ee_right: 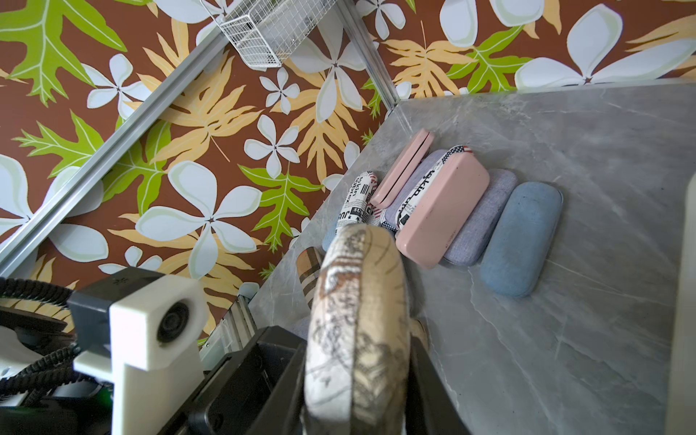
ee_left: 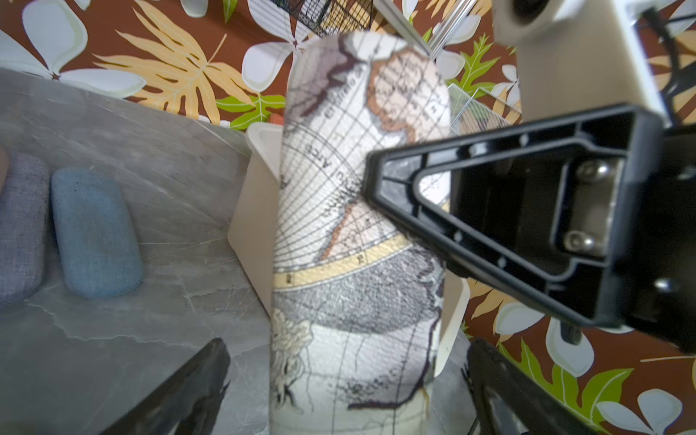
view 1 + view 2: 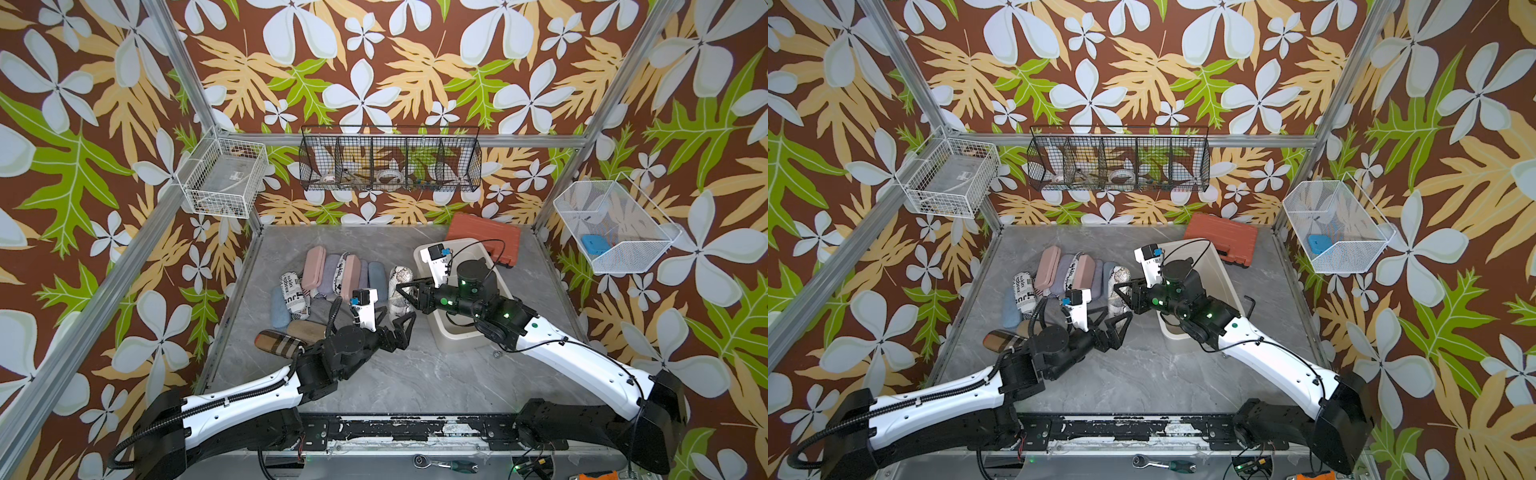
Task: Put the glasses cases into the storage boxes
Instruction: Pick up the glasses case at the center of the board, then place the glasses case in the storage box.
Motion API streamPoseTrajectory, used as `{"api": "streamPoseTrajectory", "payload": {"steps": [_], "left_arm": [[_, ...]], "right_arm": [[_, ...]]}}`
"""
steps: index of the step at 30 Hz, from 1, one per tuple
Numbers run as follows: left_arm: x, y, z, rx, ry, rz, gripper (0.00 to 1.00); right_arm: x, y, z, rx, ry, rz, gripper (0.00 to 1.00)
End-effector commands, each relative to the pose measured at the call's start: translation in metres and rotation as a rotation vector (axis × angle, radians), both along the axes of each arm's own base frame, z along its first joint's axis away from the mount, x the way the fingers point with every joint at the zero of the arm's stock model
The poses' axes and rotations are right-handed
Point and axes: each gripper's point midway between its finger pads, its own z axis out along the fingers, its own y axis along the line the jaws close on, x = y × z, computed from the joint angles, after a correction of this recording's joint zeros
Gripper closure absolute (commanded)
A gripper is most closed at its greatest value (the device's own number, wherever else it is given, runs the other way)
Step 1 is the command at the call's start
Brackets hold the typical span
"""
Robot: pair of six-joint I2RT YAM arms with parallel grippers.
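Right tool [image 3: 405, 291]: jaws closed on the upper half of the map-print case [image 3: 401, 276]. One of its fingers [image 2: 508, 203] lies flat against the case's side in the left wrist view.

Left tool [image 3: 397, 328]: jaws spread wide. Its fingers [image 2: 180, 399] stand on either side of the case's lower end and clear of it, holding nothing.

Map-print case: cream ground with brown and grey landmasses, grid lines and a yellow band across the middle. It is carried lengthwise between the cluster of cases and the tub, just beside the tub's left rim and not inside it. Its lower end is clear of the worktop.

Cream tub [image 3: 446, 345]: rectangular with rounded corners, on the right half of the worktop. It is largely hidden under the right arm, so its contents cannot be told.

Other cases, clustered on the left half of the worktop:
- blue case [image 1: 521, 239], lying flat, nearest the held case
- lavender case [image 1: 480, 218], touching the blue one
- pink case [image 1: 440, 209], leaning on the lavender one
- second pink case [image 1: 403, 169], on edge
- newspaper-print case [image 1: 357, 199], at the cluster's far side
- light blue case [image 3: 279, 309]
- tan woven case [image 3: 305, 330] and plaid case [image 3: 276, 343], side by side near the left arm

Worktop [image 3: 395, 374]: grey marble pattern.

Orange-red tool case [image 3: 484, 239]: behind the tub, at the rear wall.

Wall fittings: white wire basket [image 3: 226, 178] at left, black divided mesh basket [image 3: 390, 158] at the rear, and white mesh basket [image 3: 615, 224] at right.
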Motion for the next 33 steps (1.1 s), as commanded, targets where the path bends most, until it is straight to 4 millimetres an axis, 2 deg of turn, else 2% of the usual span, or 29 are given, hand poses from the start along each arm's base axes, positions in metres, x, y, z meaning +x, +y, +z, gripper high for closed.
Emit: {"api": "streamPoseTrajectory", "payload": {"steps": [1, 6, 9, 11, 15, 19, 22, 27, 33], "left_arm": [[-0.001, 0.018, 0.011, -0.025, -0.039, 0.05, 0.0], [-0.003, 0.058, 0.011, -0.008, -0.049, 0.166, 0.0], [-0.001, 0.091, 0.008, -0.051, -0.04, 0.296, 0.0], [-0.003, 0.104, 0.01, -0.083, -0.051, 0.331, 0.01], [-0.003, 0.125, 0.008, -0.116, -0.025, 0.417, 0.03], [0.001, 0.147, -0.009, -0.094, 0.056, 0.556, 0.04], [0.003, 0.153, -0.015, -0.043, 0.064, 0.598, 0.03], [0.007, 0.154, -0.028, 0.049, 0.05, 0.64, 0.03], [0.011, 0.138, -0.043, 0.06, 0.078, 0.598, 0.03]], "right_arm": [[0.007, -0.005, 0.02, -0.003, -0.081, -0.04, 0.68], [0.021, -0.014, 0.037, -0.07, -0.146, -0.114, 0.67], [0.029, -0.02, 0.048, -0.104, -0.177, -0.148, 0.67], [0.032, -0.023, 0.053, -0.113, -0.185, -0.164, 0.67], [0.04, -0.04, 0.059, -0.171, -0.203, -0.231, 0.67], [0.05, -0.068, 0.062, -0.254, -0.215, -0.315, 0.67], [0.057, -0.091, 0.059, -0.316, -0.235, -0.389, 0.67], [0.075, -0.116, 0.037, -0.365, -0.22, -0.471, 0.67], [0.093, -0.147, 0.032, -0.449, -0.209, -0.566, 0.67]]}}
